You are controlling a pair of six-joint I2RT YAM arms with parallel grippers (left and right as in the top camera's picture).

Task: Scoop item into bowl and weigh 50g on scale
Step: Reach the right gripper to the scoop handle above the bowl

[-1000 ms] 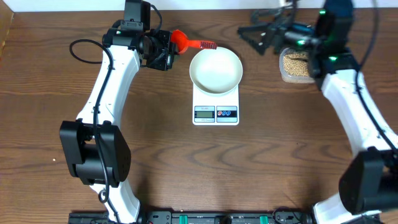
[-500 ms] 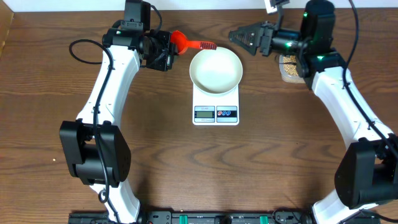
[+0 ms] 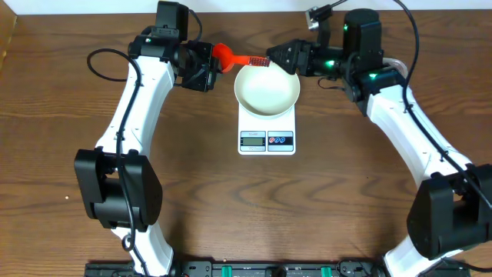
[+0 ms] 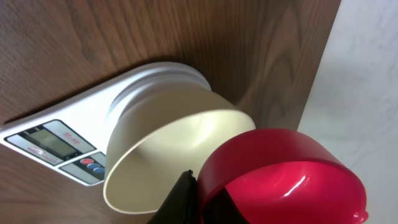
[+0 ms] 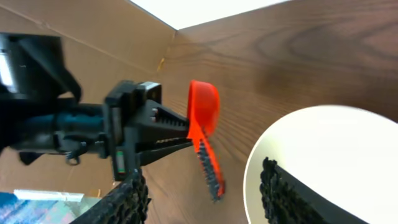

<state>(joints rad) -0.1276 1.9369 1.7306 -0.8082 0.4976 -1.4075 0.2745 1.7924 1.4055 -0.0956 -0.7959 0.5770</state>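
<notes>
Bowl on scale blocks mid-table toward the far edge. The strip behind the bowl is crowded: red scoop clamped in left gripper, right gripper spread around the handle tip, just beside the bowl rim. Left arm and right arm slant down both sides. Open wood between scale and near edge, and at the far-left corner.

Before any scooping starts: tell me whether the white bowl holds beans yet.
Empty. The bowl on the scale shows only a bare white inside, no beans.
</notes>
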